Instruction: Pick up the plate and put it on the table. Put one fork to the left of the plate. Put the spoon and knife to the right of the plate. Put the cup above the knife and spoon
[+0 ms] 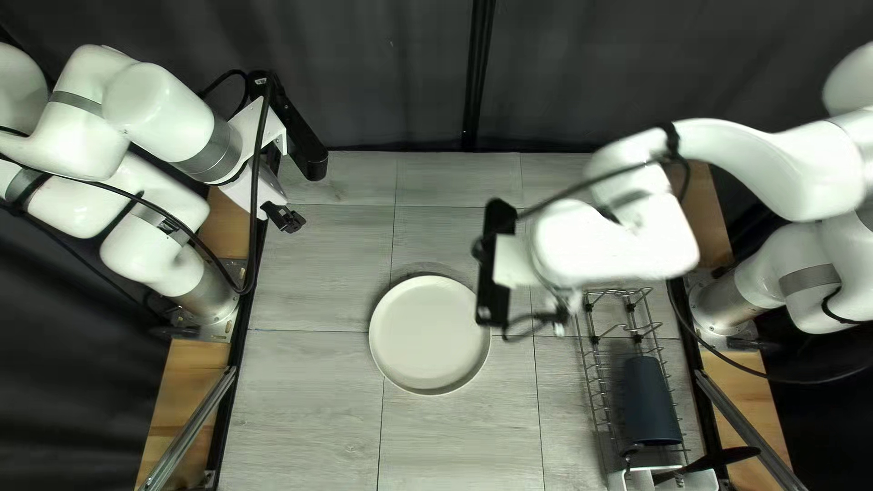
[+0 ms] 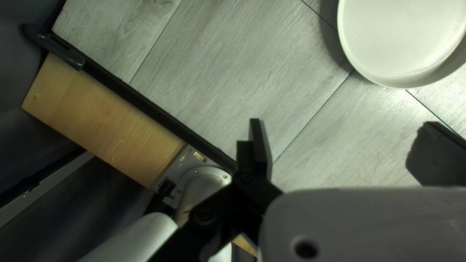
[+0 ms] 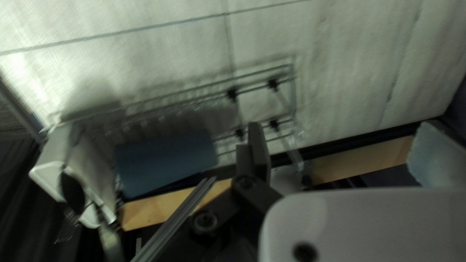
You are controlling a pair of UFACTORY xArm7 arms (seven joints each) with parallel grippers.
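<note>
We see both claws spread wide and empty: the left claw over bare tabletop, the right claw beside the wire rack. The plate lies mid-tabletop. A dark cup lies in the rack; the white holder is cut off, its contents unclear.

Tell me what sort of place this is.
Probably a robot test bench, not a kitchen: dark curtain behind, left arm and right arm mounted at the table's edges, plate near a wire dish rack.
</note>
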